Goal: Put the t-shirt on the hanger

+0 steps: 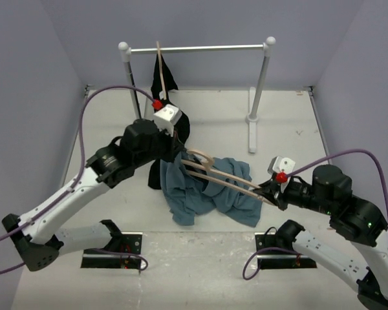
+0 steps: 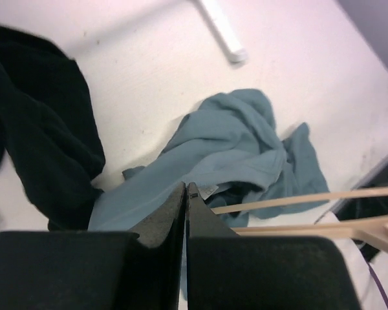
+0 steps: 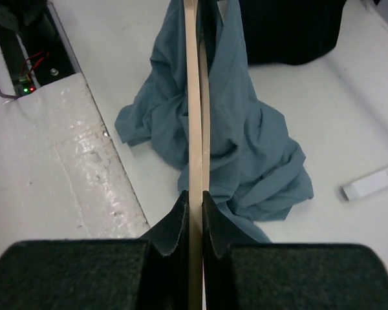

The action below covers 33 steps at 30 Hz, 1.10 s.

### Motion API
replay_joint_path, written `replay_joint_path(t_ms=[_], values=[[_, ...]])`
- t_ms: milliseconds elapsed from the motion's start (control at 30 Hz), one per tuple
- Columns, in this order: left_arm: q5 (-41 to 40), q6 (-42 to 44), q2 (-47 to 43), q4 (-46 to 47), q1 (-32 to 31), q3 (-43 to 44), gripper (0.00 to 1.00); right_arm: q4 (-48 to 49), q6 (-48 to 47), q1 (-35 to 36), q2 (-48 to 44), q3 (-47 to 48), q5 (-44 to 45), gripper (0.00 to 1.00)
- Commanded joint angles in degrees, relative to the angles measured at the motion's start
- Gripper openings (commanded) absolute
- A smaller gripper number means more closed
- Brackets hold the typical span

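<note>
Nearest, front rt: right pincer clamped hard on the hanger at the tip of one arm. Wrist cam shows the wood squeezed btwn both fingers, no gap.

Hanger is held off the surface, roughly level. Arm & crossbar run from that grip back-left over the t-shirt, hook end close by the left pincer.

T-shirt sits mid-surface, a crumpled heap under the hanger. Most of it lies on the surface, w/ the far-left edge pulled up. In the rt wrist cam, raised folds stand either side of the hanger's far end.

Left pincer is over that raised edge, jaws pressed together w/ no gap in its wrist cam. Blue cloth runs right up to the tips, so it looks pinched on the t-shirt, tho the bite itself is hidden by the fingers.

Just behind: black garment hangs from a 2nd hanger on the rail of a white rack at the back. Its lower end reaches the surface beside the t-shirt.
</note>
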Motion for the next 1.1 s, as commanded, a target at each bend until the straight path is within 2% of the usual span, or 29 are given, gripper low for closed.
replay_joint_path(t_ms=[0,167,267,367,400,433,500,533,567,600,633,733,833,933,1067], values=[[4.61,7.28,-6.22,-11.4,0.21,7.82,0.0,5.86,-6.48,0.08,-1.7,2.68,-11.39,0.0],[3.3,12.64,-7.47,-19.96,0.21,12.11,0.0,4.61,-8.48,0.07,2.4,5.82,-17.1,0.0],[3.8,14.74,-8.46,-19.87,0.21,13.69,0.0,3.97,-10.74,0.0,6.71,8.41,-21.71,0.0],[3.21,13.85,-7.76,-19.63,0.21,15.39,0.0,4.22,-9.47,0.05,11.21,10.52,-19.92,0.0],[1.38,12.87,-7.27,-19.75,0.21,15.84,0.0,4.36,-8.57,0.02,12.28,10.68,-18.64,0.0],[-3.92,10.35,-6.8,-20.14,0.21,15.92,0.0,5.29,-7.56,0.05,13.08,9.29,-18.4,0.0],[-20.12,1.17,-6.4,-22.93,0.27,14.59,0.04,9.45,-5.12,-0.01,13.23,4.55,-16.57,0.0],[-27.08,-4.33,-6.83,-24.36,0.29,13.43,0.17,10.83,-4.45,-0.01,12.94,2.12,-15.45,0.0],[-33.58,-10.7,-7.73,-25.52,0.29,12.04,0.42,11.62,-4.06,-0.01,12.52,-0.66,-14.49,0.0],[-37.53,-16.89,-8.57,-26.58,0.29,9.73,0.52,13.09,-3.39,-0.01,11.47,-2.5,-13.31,0.0],[-39.29,-21.55,-9.97,-26.88,0.29,6.81,0.53,14.91,-2.48,-0.01,10.02,-4.18,-11.97,0.0],[-38.73,-31.54,-18.53,-24.95,0.29,-1.25,0.58,19.34,0.84,-0.1,5.81,-10.3,-8.37,0.0],[-37.07,-40.46,-24.38,-23.57,0.29,-10.5,0.5,22.06,2.03,-0.23,3.5,-13.43,-6.04,0.0],[-34.17,-42.96,-28.05,-21.3,0.29,-16.84,0.51,22.81,2.63,-0.6,4.08,-15.7,-4.64,0.0],[-26.59,-42.22,-25.11,-16.82,0.29,-23.3,0.5,27.42,5.44,-2.66,3.65,-18.35,-4.12,0.0]])
